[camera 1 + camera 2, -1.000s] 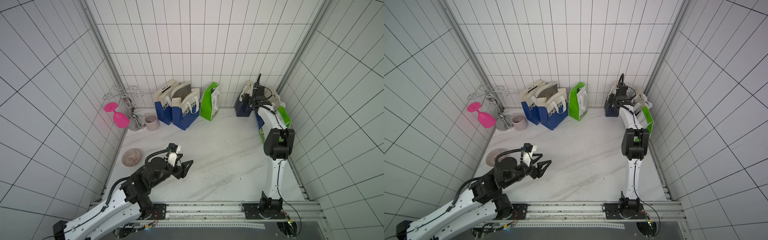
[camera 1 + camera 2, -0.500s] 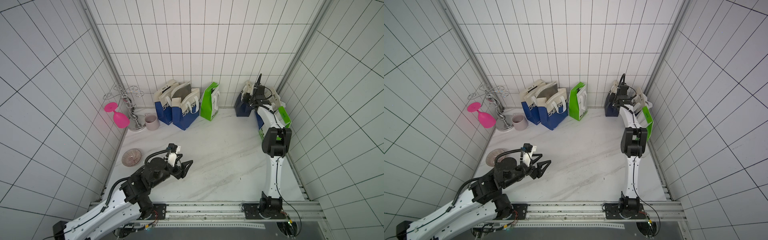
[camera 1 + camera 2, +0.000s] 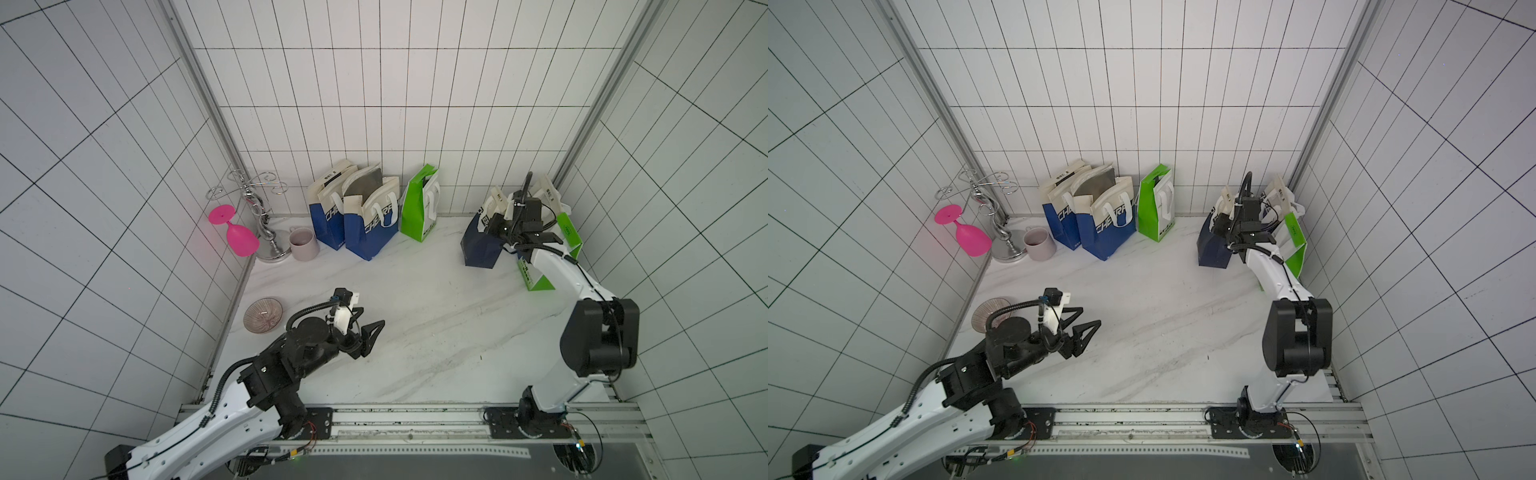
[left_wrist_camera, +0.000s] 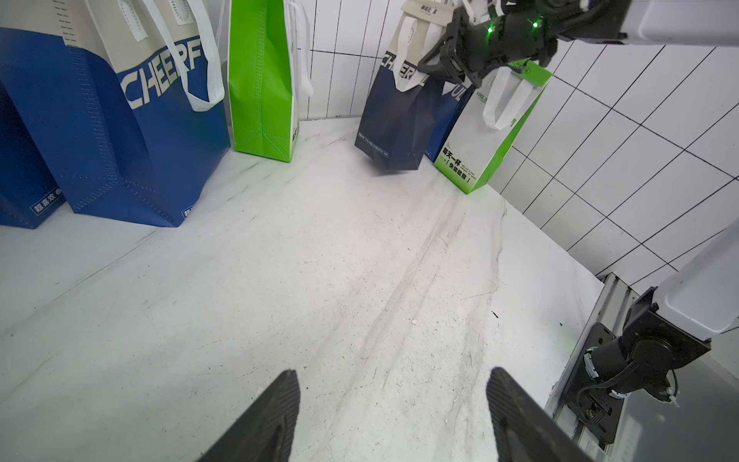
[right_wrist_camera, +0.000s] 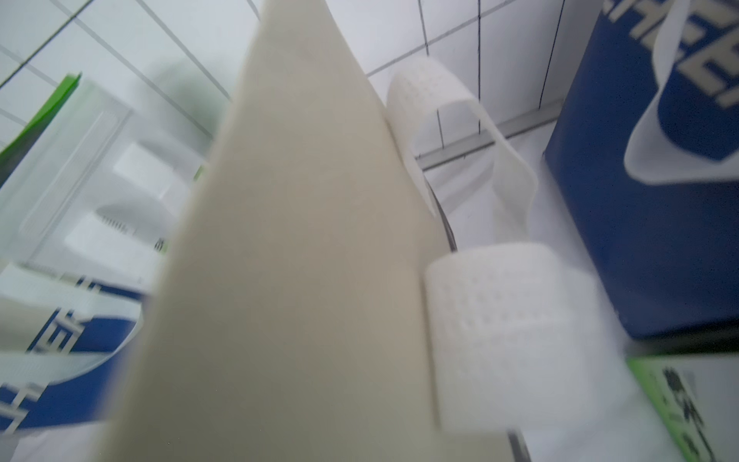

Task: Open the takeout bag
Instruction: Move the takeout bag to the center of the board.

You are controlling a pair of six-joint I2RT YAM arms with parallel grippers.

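The takeout bag (image 3: pixel 480 251) (image 3: pixel 1212 249) is dark navy below and beige on top, with white handles, and hangs off the table at the back right. My right gripper (image 3: pixel 494 224) (image 3: pixel 1224 227) is shut on its beige top edge. In the left wrist view the takeout bag (image 4: pixel 394 120) hangs tilted under the right gripper (image 4: pixel 432 66), with a shadow below its base. Its beige panel (image 5: pixel 300 240) fills the right wrist view and hides the jaws. My left gripper (image 3: pixel 368 322) (image 3: pixel 1087 319) (image 4: pixel 394 378) is open and holds nothing, well above the table at the front left.
Two blue bags (image 3: pixel 365 226) and a green bag (image 3: pixel 417 208) stand along the back wall. A green-and-white bag (image 3: pixel 540 274) stands by the right wall behind my right arm. Back left are a pink glass (image 3: pixel 239 237), a silver rack (image 3: pixel 262 216), a mug (image 3: pixel 303 244) and a glass dish (image 3: pixel 263 315).
My right gripper has shut on the takeout bag's top edge, and its elbow has swung far to the right and toward the front. The left arm has not moved.
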